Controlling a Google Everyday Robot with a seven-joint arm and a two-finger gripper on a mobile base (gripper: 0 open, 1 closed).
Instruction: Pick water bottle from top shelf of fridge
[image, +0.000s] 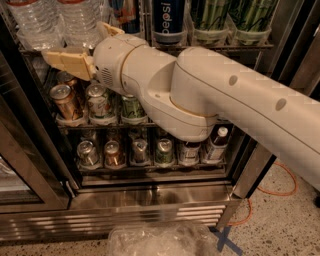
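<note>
Two clear ribbed water bottles (32, 22) (80, 20) stand at the left of the top shelf (225, 46) of the fridge (150, 210); their caps are cut off by the picture's top edge. My gripper (75, 42) is at the shelf's front edge, just below and in front of the right-hand water bottle. It is open. One tan finger (67, 60) points left under the bottles, and the other finger (111, 29) sticks up to the right of them. Nothing is held. The white arm hides much of the middle shelf.
A Pepsi bottle (167, 20) and green bottles (210, 17) fill the rest of the top shelf. Soda cans (65, 100) crowd the lower racks, with a brown bottle (216, 145) at the right. The closed glass door (20, 165) is on the left. A plastic bag (160, 240) lies on the floor.
</note>
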